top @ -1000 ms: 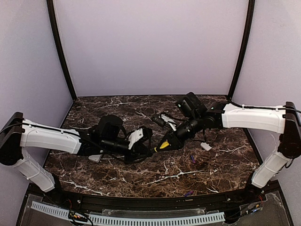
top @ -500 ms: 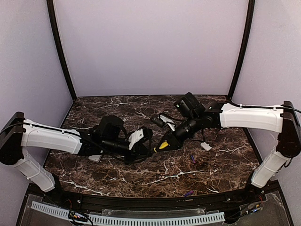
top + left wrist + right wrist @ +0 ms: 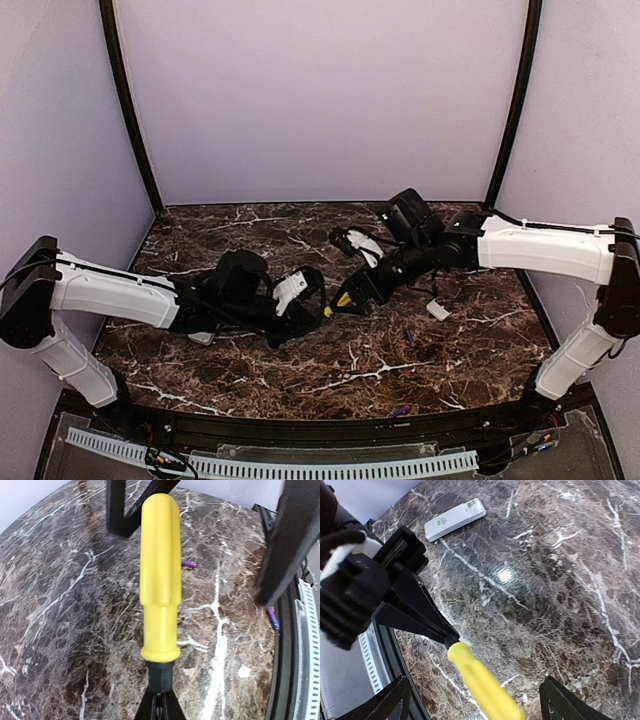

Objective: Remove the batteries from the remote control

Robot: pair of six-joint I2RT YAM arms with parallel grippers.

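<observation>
The white remote control [image 3: 455, 519] lies flat on the marble, beneath my left arm; from above only a pale sliver of it [image 3: 203, 338] shows under that arm. Two purple batteries lie loose on the table: one mid-right [image 3: 409, 337] [image 3: 188, 563], one by the front edge [image 3: 400, 410] [image 3: 271, 618]. My left gripper [image 3: 314, 305] [image 3: 160, 707] is shut on the shank of a yellow-handled screwdriver [image 3: 160, 575] [image 3: 485, 687] held off the table. My right gripper [image 3: 354, 294] [image 3: 475, 682] stands open, its fingers apart on either side of the yellow handle, not touching it.
A small white cover piece [image 3: 438, 311] lies right of the right gripper. The table's black front rail [image 3: 320, 430] runs close to the nearer battery. Purple walls close in the back and both sides.
My right gripper has opened off the screwdriver's handle. The left gripper keeps its hold on the shank and has turned slightly.
</observation>
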